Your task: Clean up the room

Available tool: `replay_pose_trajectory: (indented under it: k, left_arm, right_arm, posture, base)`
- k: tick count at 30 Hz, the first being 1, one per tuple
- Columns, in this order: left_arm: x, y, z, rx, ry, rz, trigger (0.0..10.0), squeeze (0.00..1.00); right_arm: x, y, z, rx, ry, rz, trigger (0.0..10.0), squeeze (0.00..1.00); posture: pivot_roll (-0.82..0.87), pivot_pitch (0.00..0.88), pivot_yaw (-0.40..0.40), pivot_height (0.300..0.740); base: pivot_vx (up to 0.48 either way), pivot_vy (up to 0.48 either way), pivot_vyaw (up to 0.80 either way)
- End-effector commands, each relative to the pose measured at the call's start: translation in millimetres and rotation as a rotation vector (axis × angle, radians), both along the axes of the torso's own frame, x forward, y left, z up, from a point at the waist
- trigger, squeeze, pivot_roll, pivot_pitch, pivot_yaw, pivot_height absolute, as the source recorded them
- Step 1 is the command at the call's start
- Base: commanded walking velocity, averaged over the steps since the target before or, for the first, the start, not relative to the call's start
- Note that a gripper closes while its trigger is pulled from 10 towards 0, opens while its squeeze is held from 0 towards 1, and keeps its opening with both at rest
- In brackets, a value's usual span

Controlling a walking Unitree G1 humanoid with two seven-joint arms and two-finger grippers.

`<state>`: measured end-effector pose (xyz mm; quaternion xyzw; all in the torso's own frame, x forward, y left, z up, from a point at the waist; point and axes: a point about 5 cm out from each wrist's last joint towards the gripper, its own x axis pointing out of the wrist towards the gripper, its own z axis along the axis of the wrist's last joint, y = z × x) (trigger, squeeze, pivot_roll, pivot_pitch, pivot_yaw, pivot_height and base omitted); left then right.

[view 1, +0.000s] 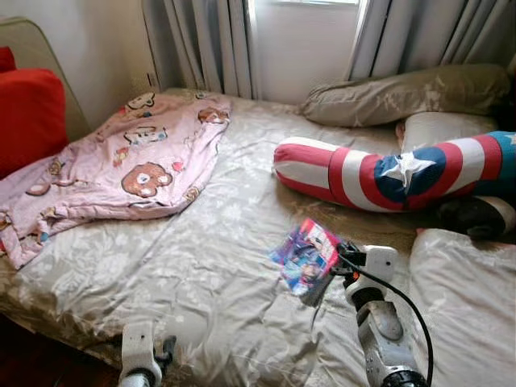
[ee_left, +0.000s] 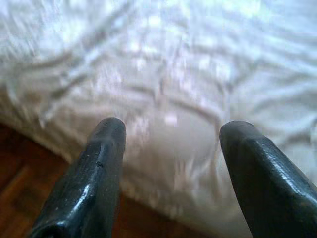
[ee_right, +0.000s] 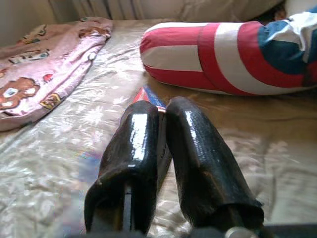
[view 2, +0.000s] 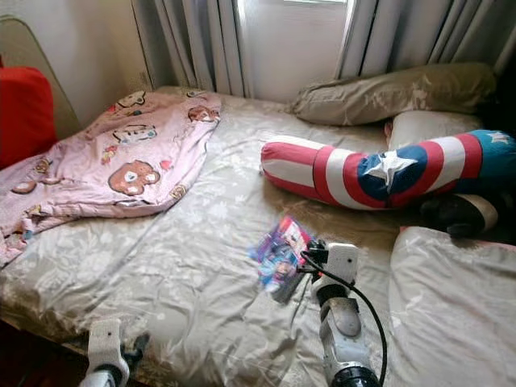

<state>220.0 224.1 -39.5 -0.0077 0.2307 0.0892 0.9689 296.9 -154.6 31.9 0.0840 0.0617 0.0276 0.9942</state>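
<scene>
Bed (view 1: 201, 266) untidy | right gripper (view 1: 326, 270) pinched on packet (view 1: 305, 258), lifted | left gripper (ee_left: 171, 144) wide open, empty | blanket (view 1: 121, 161), bolster (view 1: 387, 173) left; early stage.

The right arm (view 1: 385, 334) reaches forward from the lower edge of the head views, its silver forearm angled up and slightly inward, with a black cable (view 1: 407, 305) looping from the wrist block back along the arm. The right claw (ee_right: 159, 111) has its two black fingers (ee_right: 131, 148) pressed almost together, pinching a thin colourful packet (view 1: 306, 258) that sticks out past the tips. The left arm (view 1: 139, 359) sits low, just its wrist and claw base poking up. The left claw (ee_left: 171, 126) has its fingers spread wide apart, nothing between them.
</scene>
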Motion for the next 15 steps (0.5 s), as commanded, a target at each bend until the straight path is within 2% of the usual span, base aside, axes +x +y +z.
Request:
replay_pose_trajectory:
  k: [1, 4, 7, 10, 15]
  left_arm:
    - [11.1, 1.0, 14, -0.006, -0.118, 0.013, 10.0, 0.00]
    - [18.4, 0.4, 25, 0.003, -0.196, 0.008, 10.0, 0.00]
    - [27.9, 1.5, 45, 0.024, -0.335, 0.006, 10.0, 0.00]
    - [27.4, -0.9, 50, 0.033, -0.366, -0.024, 10.0, 0.00]
    - [23.3, -2.5, 49, 0.034, -0.363, -0.046, 10.0, 0.00]
  right_arm:
    - [5.1, -4.7, 9, 0.039, -0.042, -0.023, 10.0, 0.00]
    - [5.6, -3.2, 9, 0.062, -0.040, -0.019, 10.0, 0.00]
    - [7.2, -4.5, 10, 0.080, -0.040, -0.031, 10.0, 0.00]
    - [7.3, -5.9, 9, 0.114, -0.032, -0.047, 10.0, 0.00]
    - [7.4, -8.9, 8, 0.133, -0.025, -0.070, 10.0, 0.00]
  posture:
    - [0.06, 0.000, -0.005, 0.740]
    - [0.06, 0.000, -0.003, 0.740]
    - [0.05, 0.000, 0.001, 0.740]
    - [0.06, 0.000, 0.002, 0.740]
    - [0.06, 0.000, 0.004, 0.740]
  base:
    - [0.000, 0.000, 0.00]
    - [0.000, 0.000, 0.00]
    - [0.000, 0.000, 0.00]
    - [0.000, 0.000, 0.00]
    - [0.000, 0.000, 0.00]
